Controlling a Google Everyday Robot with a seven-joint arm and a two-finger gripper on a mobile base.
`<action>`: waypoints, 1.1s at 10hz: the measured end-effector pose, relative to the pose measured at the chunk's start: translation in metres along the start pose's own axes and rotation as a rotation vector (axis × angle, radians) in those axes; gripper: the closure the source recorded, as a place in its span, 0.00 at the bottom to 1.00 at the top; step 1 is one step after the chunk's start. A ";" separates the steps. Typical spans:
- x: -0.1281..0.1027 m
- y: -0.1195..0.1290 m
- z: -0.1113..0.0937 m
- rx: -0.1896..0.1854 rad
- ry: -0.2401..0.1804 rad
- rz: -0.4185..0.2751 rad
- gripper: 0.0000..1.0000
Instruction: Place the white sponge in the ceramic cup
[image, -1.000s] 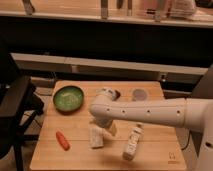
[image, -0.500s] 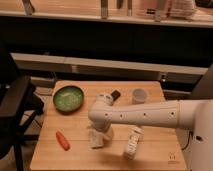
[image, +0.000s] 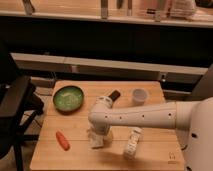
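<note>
One white sponge (image: 97, 143): off-white, blocky, right at end effector (image: 96, 134)
grip: cannot tell
counter (image: 75, 156): light wood, ceramic cup (image: 140, 95) back right
room: dim, black chair (image: 20, 110) left

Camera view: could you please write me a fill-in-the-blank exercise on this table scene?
The gripper is at the white ____, between the carrot and the bottle. The bowl is ____ in colour. The small white ____ stands near the far edge of the table.
Missing words: sponge; green; cup.
</note>
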 end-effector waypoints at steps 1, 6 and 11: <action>-0.001 -0.001 -0.001 -0.005 0.001 -0.001 0.20; -0.004 -0.005 0.003 -0.016 -0.010 -0.003 0.20; -0.004 -0.006 0.003 -0.028 -0.021 -0.007 0.20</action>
